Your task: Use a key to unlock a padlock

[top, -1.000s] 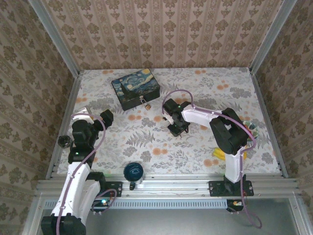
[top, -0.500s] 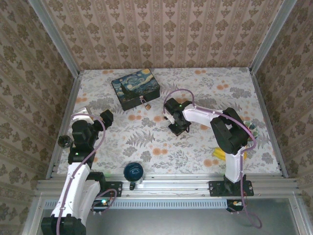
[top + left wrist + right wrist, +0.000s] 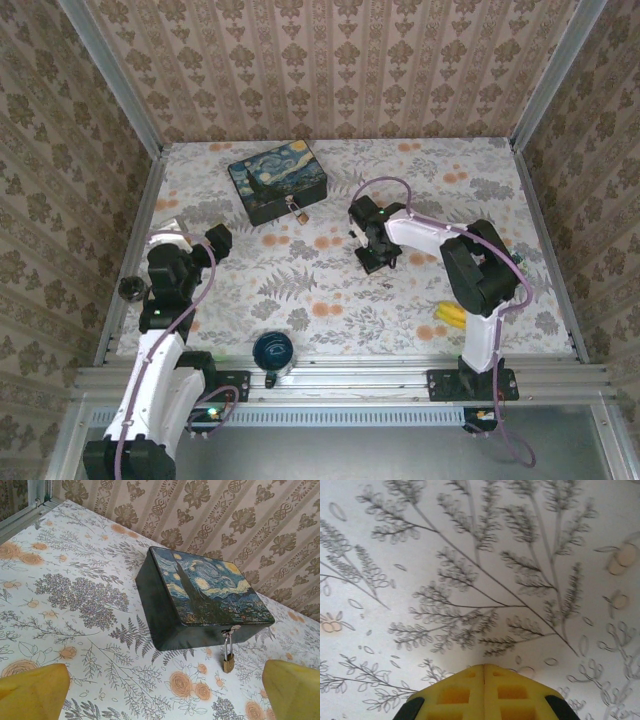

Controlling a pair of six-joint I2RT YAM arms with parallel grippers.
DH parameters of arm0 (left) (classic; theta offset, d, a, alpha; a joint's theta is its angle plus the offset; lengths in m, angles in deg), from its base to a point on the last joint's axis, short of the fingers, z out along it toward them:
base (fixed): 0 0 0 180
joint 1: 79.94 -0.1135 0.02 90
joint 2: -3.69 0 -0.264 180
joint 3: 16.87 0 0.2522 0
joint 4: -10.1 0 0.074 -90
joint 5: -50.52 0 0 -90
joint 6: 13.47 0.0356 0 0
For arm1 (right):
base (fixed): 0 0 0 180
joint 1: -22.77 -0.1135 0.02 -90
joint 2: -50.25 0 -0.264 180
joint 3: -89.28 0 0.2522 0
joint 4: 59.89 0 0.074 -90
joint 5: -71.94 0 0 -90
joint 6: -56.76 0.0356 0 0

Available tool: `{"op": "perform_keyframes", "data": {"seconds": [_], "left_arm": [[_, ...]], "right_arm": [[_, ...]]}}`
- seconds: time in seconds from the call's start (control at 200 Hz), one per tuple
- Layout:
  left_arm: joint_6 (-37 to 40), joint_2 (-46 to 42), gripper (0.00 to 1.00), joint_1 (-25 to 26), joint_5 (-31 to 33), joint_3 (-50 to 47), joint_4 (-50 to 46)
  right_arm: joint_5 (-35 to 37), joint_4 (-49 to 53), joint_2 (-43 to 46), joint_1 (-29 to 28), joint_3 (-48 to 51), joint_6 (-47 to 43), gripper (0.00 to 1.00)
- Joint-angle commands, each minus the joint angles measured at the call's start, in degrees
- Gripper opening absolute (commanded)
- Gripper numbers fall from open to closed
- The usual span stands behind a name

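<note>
A rectangular dark tin painted with a swirling blue-and-yellow night sky (image 3: 278,178) (image 3: 210,597) lies flat with its lid on top on the far left part of the white floral-printed counter (image 3: 480,200). A small brass-gold padlock with a thin silvery shackle (image 3: 297,212) (image 3: 229,662) is attached at the tin's front wall. The shackle is threaded through the tin's latch, and the body lies on the counter just beside the foot of that wall. The left hand (image 3: 220,238) (image 3: 165,680) sits to the near left of the tin, well apart from it and aimed toward the tin and padlock. Its yellow fingers (image 3: 32,692) are spread wide with nothing between them. The right hand (image 3: 372,264) (image 3: 484,675) is to the right of the tin and nearer the arm bases, well apart from the padlock, pointing down at the counter. Its yellow pads (image 3: 455,695) are pressed together along a single seam. Whether anything is pinched in that seam cannot be told, nor whether the tips touch the counter. A round glossy dark-blue object (image 3: 272,350) stands at the counter's near edge, well apart from the tin. A small dark round object (image 3: 130,289) sits at the left edge. A small yellow item (image 3: 448,315) lies far to the tin's right, close to the right arm.
</note>
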Motion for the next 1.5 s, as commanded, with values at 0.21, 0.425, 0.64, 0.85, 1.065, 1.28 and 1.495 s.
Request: {"op": "perform_keyframes", "data": {"seconds": [0.21,0.425,0.64,0.85,1.065,1.28,1.495], "left_arm": [[0.64,1.14,1.00,0.11,-1.73,2.93,-0.73],[0.57,0.44,1.00,0.10,-3.02,3.00,-0.12],[0.21,-0.01,1.00,0.10,-2.69,1.55,2.67],[0.83,0.91,1.00,0.14,-3.16,1.72,3.28],[0.38,0.74,1.00,0.19,-3.62,0.91,3.72],[0.25,0.66,1.00,0.17,-4.14,0.44,3.73],[0.25,0.52,1.00,0.10,-4.34,0.01,3.67]], "right_arm": [[0.57,-0.51,5.90,1.54,2.37,6.39,0.00],[3.69,4.06,11.24,1.72,6.20,12.69,0.19],[2.19,0.84,19.76,1.71,16.32,30.09,0.36],[-1.61,-5.09,23.33,0.59,21.61,39.92,0.38],[-3.74,-9.90,22.69,0.40,24.58,43.17,0.35],[-4.17,-13.68,20.41,0.40,25.14,44.29,0.34],[-3.09,-12.97,19.74,0.50,24.97,44.83,0.30]]}}
